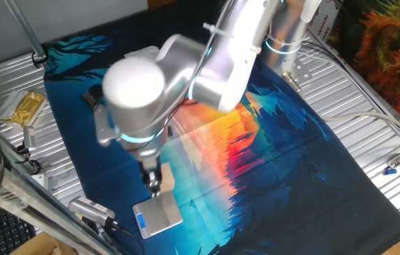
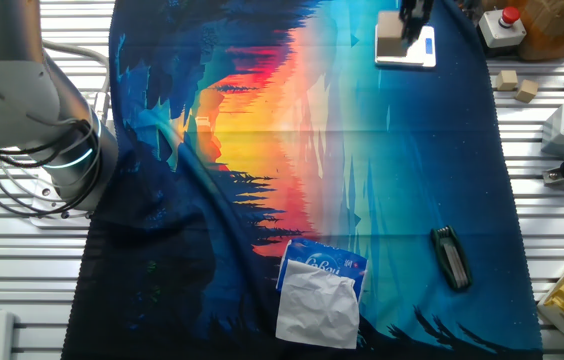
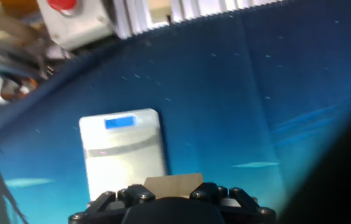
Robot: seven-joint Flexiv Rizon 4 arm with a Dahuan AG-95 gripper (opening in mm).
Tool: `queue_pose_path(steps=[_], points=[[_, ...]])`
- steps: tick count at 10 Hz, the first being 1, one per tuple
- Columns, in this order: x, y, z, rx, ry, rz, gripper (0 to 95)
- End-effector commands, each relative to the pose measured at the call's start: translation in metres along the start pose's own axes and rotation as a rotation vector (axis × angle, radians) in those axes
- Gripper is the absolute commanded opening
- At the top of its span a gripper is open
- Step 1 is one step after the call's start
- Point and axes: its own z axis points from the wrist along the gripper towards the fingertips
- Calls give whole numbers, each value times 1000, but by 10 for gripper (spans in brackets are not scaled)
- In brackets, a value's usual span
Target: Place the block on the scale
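Slatted metal formed the desk (image 2: 22,290), and across it lay a printed cloth (image 2: 382,200) in deep blue with an orange sunset band, so that was your working ground. Low in the frame of one fixed view, the tool (image 1: 156,181) hung closed on the block (image 1: 164,183), a small tan wooden cube pinched between the fingers. In the hand view the block (image 3: 172,184) showed just above the finger housing at the bottom edge. You had it poised at the near edge of the scale (image 1: 159,214), the flat silver square with its blue display strip, at lower centre of that view; the cube was still well above the platform. In the other fixed view the scale (image 2: 420,52) sat at upper right, with the tool above it. I would judge the cube light, stiff and unlikely to crush, though bare wood may slip on smooth pads, so a grip square across two opposite flat faces suited it best. Lower centre in that view lay a blue-and-white tissue packet (image 2: 322,290), with a small dark bar (image 2: 449,256) to its right, both well apart from your work. Two spare wooden cubes (image 2: 516,85) rested off the cloth at far right.
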Motion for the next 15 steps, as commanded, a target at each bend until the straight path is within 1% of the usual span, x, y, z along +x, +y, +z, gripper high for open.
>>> queue_pose_path(steps=[1,3,4,5,6,8,10,11,12,15], points=[[-4,12,-2,-4,-8,21,0],[-3,23,3,-10,-19,23,0],[-3,28,5,-9,-29,20,0],[-3,32,8,-14,-36,21,0],[-5,34,12,-16,-37,21,0],[-10,32,21,-19,-51,13,0],[-13,31,26,-22,-54,9,0],[-16,31,31,-22,-54,7,0],[-17,32,34,-21,-54,9,0],[-17,42,47,-19,-52,24,0]])
